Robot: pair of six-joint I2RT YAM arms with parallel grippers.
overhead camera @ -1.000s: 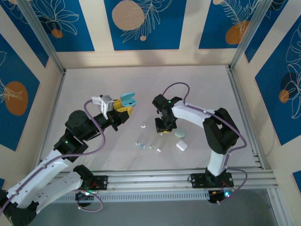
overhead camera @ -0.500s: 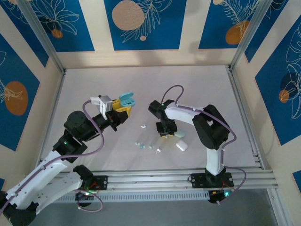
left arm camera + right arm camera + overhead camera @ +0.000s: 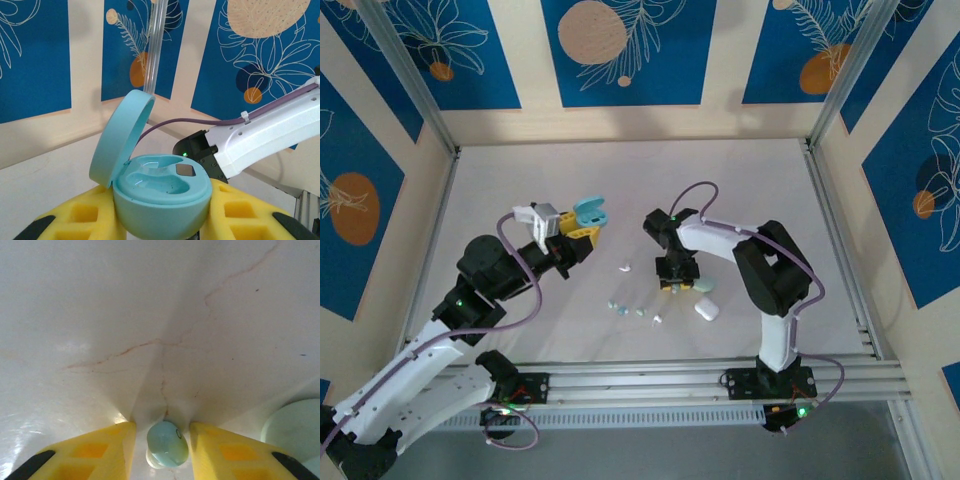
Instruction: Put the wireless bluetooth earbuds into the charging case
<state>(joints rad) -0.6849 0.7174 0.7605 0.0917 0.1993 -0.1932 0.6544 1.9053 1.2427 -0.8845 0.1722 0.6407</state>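
Left gripper point(image 3: 582, 228): clenched on the pale blue, pebble-shaped plastic charging case point(image 3: 160, 197), which it holds above the white table point(image 3: 520, 180). In the wrist view the lid stands open toward 10 o'clock and two moulded wells show inside.
Right gripper point(image 3: 671, 285): points down at the table with its yellow fingers point(image 3: 100, 452) released. A gap shows at the earbud's left; its right side may be touching, hard to judge.
Pale blue-green glossy earbud point(image 3: 167, 444): lies on the table between those fingers.
Other earbuds: white earbud point(image 3: 624, 268) at 9 o'clock from the right gripper; pale blue earbud point(image 3: 613, 303), pale green earbud point(image 3: 640, 312) and second white earbud point(image 3: 658, 320) at 7 to 8 o'clock.
Closed cases: pale green oval case point(image 3: 703, 285) just beside the right gripper at 3 o'clock; white rounded case point(image 3: 706, 309) at 5 o'clock.
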